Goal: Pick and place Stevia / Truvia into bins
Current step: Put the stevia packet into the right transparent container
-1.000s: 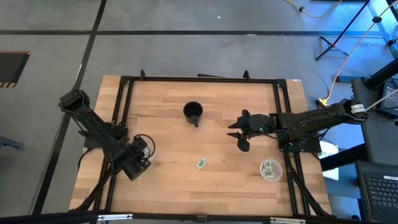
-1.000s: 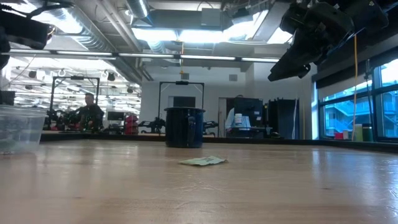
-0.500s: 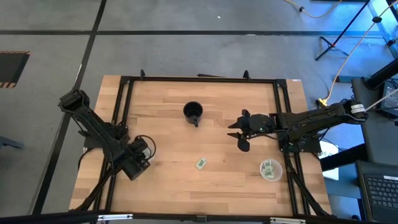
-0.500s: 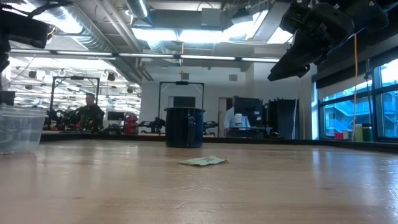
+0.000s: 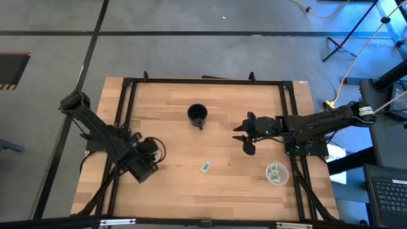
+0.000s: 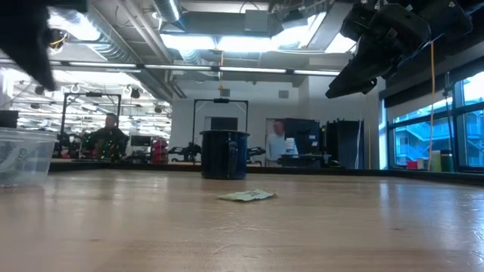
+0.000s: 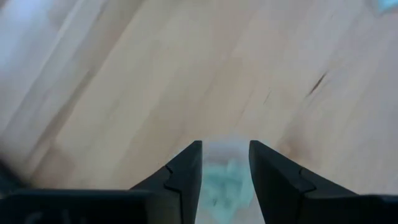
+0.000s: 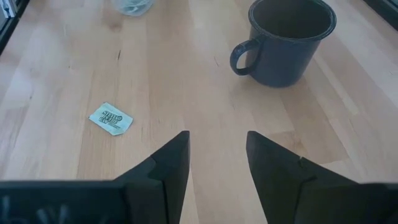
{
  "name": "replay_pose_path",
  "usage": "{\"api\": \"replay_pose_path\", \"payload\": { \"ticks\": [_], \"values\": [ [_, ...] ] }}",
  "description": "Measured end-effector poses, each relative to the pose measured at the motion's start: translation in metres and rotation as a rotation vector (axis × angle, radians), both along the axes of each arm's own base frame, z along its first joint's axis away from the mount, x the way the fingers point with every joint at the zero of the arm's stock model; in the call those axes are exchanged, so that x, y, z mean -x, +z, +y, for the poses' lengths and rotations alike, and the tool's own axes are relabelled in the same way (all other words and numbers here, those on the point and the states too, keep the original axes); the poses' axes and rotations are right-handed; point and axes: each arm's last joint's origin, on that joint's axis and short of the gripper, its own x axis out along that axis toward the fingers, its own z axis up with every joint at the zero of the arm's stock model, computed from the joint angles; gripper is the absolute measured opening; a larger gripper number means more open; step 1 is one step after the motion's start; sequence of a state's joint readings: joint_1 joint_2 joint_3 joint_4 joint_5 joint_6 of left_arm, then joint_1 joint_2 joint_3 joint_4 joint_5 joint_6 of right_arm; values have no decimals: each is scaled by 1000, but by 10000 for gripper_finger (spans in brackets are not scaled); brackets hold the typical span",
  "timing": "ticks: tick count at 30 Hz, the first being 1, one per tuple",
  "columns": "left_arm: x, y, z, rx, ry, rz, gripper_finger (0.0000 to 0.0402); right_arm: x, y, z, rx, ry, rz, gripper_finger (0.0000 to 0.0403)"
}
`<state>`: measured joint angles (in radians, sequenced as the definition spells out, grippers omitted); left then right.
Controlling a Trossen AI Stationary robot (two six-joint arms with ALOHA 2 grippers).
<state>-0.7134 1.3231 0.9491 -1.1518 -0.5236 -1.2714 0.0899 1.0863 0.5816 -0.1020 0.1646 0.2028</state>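
One pale green and white sachet [image 5: 205, 167] lies flat on the wooden table near its middle; it also shows in the low view [image 6: 246, 195] and the right wrist view [image 8: 111, 119]. A clear cup [image 5: 276, 173] holding sachets stands at the near right. A second clear cup [image 6: 23, 155] with green sachets inside shows between my left fingers [image 7: 221, 177]. My left gripper [image 5: 145, 166] is open above it, touching nothing. My right gripper [image 5: 245, 135] is open and empty, raised above the table right of centre [image 8: 217, 149].
A black mug with a handle [image 5: 198, 114] stands at the far middle of the table, also in the right wrist view [image 8: 287, 40]. A black frame [image 5: 203, 81] runs round the tabletop. Bare wood lies around the loose sachet. People show in the room behind.
My left gripper has moved a little toward the table's right edge, and its arm now shows lower in the low view's top left corner. The sachet, the cups and the mug have stayed where they were.
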Motion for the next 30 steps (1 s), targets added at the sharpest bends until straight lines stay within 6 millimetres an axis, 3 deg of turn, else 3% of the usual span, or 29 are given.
{"api": "replay_pose_path", "payload": {
  "ticks": [10,15,24,30],
  "values": [
    [-67,19,2,-156,-421,-319,128,0,0,0,1,1,0,162],
    [-99,22,6,-114,-580,-438,129,0,0,0,-2,-1,0,162],
    [-143,-33,0,-162,-855,-336,173,0,0,0,-3,-2,0,162],
    [-163,-70,-14,-354,-1090,-309,191,0,0,0,-2,-1,0,162]
  ]
}}
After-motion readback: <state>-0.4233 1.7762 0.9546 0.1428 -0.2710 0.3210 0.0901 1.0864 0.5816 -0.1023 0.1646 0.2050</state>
